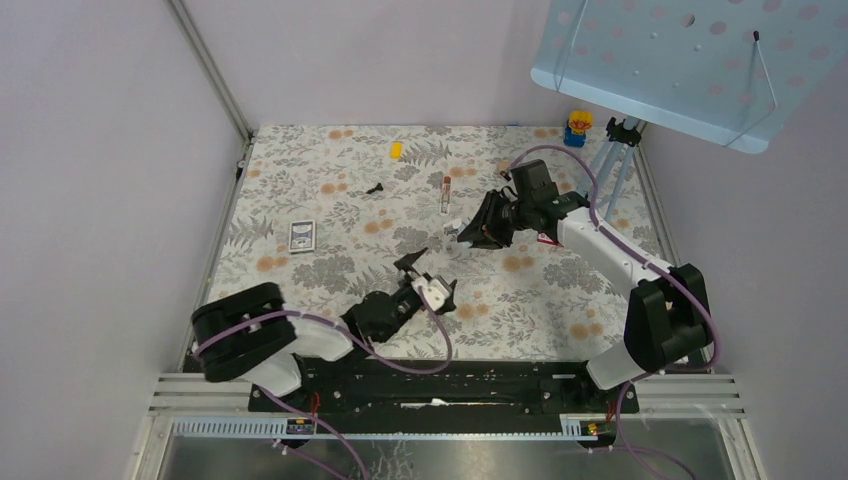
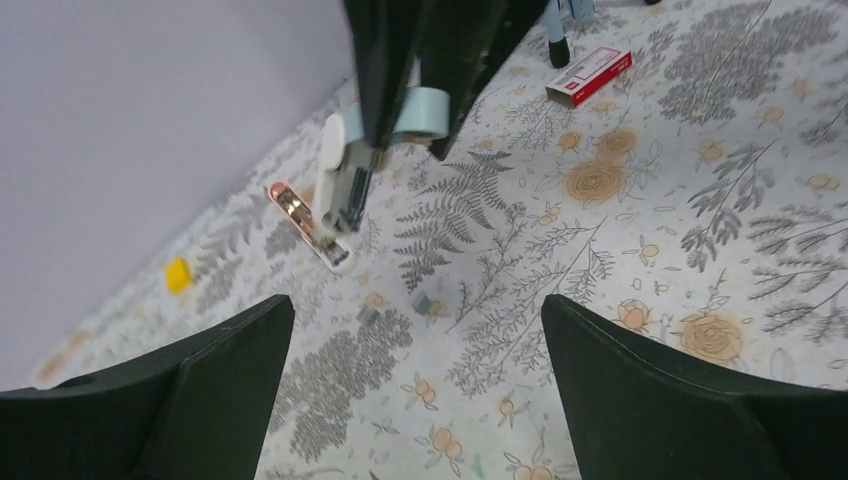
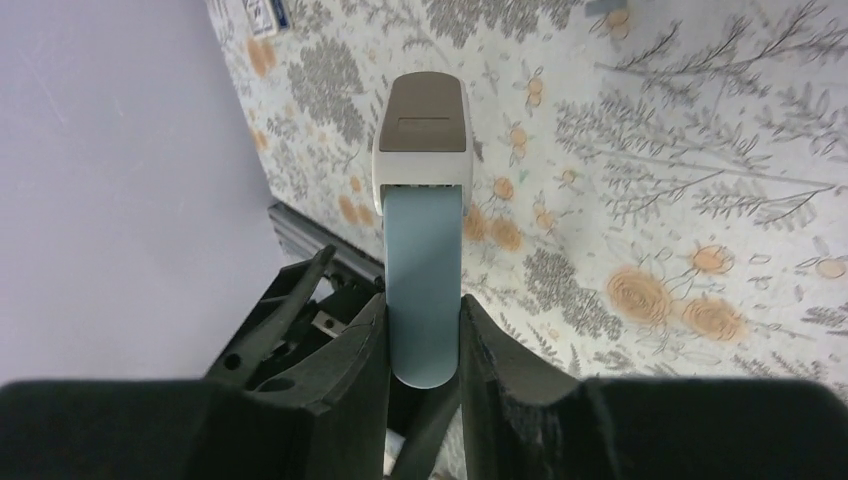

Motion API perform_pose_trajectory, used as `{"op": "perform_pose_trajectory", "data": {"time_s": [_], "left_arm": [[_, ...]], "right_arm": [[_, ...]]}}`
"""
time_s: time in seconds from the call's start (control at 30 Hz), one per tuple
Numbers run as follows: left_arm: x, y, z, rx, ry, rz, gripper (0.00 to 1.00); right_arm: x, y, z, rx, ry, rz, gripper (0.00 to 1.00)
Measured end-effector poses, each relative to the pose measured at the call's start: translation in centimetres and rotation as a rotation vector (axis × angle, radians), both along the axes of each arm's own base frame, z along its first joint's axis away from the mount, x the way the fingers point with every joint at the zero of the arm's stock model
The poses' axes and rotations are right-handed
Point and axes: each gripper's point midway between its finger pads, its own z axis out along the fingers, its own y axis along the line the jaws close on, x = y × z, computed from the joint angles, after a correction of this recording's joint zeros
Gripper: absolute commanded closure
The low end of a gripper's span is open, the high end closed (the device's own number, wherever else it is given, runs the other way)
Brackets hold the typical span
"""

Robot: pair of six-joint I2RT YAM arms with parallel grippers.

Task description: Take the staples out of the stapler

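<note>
My right gripper (image 1: 487, 228) is shut on the light blue body of the stapler (image 3: 424, 250) and holds it above the table. The stapler's white and grey end (image 3: 424, 130) points away from the wrist. In the left wrist view the stapler (image 2: 350, 165) hangs down from the right gripper's black fingers (image 2: 385, 60), its metal part pointing at the table. Two small grey staple pieces (image 2: 420, 300) lie on the cloth below. My left gripper (image 1: 428, 277) is open and empty, well above the cloth, near the stapler. It shows wide open in its own view (image 2: 415, 305).
A slim white and rose-gold piece (image 1: 446, 193) lies beside the stapler's lower end (image 2: 300, 220). A red staple box (image 2: 590, 75) lies behind the right gripper. A dark card box (image 1: 302, 235), a small black part (image 1: 375, 187), a yellow block (image 1: 396, 150), a toy (image 1: 578, 127) and a tripod (image 1: 615, 170) stand around.
</note>
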Motion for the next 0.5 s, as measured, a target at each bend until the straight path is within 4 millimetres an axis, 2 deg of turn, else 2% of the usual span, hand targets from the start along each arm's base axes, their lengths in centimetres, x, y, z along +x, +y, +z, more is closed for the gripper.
{"op": "perform_pose_trajectory", "data": {"time_s": [0.17, 0.27, 0.33, 0.4, 0.5], "left_arm": [[0.8, -2.2, -0.3, 0.136, -0.190, 0.020, 0.02], [1.6, -3.2, -0.8, 0.212, -0.267, 0.047, 0.05], [2.0, -3.6, -0.6, 0.239, -0.302, 0.063, 0.11], [2.4, -4.0, 0.0, 0.253, -0.340, 0.080, 0.22], [3.0, -4.5, 0.7, 0.269, -0.383, 0.102, 0.30]], "right_arm": [[-1.3, 0.3, 0.9, 0.037, 0.029, 0.037, 1.00], [-2.0, 0.3, 1.5, 0.051, 0.034, 0.051, 1.00], [-2.4, 0.2, 2.0, 0.061, 0.032, 0.062, 1.00], [-2.9, 0.2, 2.3, 0.066, 0.036, 0.072, 1.00], [-3.4, 0.1, 2.4, 0.068, 0.046, 0.088, 1.00]]}}
